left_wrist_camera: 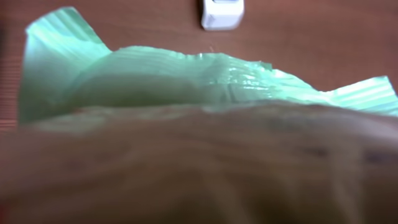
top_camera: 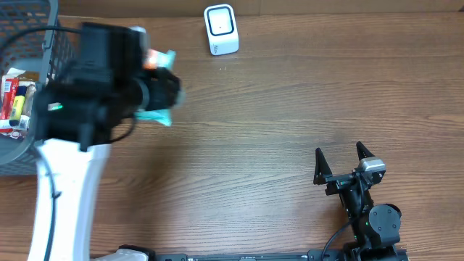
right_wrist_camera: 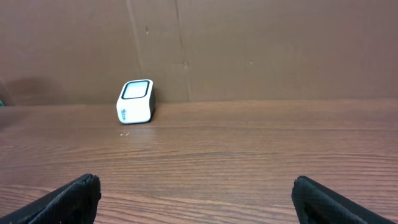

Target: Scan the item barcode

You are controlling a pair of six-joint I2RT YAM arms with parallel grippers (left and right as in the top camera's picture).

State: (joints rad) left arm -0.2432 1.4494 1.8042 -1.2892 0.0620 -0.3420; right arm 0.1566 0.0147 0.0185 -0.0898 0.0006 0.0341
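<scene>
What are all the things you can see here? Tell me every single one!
scanner: one, white with a dark window, far side of the table.
basket: one, grey mesh, left edge.
packs: several, red, yellow and white, inside the basket; exact count unclear.
green packet: one, pale green, gripped by the left tool.
table: one, brown wood.
left tool: one, black, shut on the green packet, beside the basket.
right tool: one, black, open and empty, near right side.
</scene>
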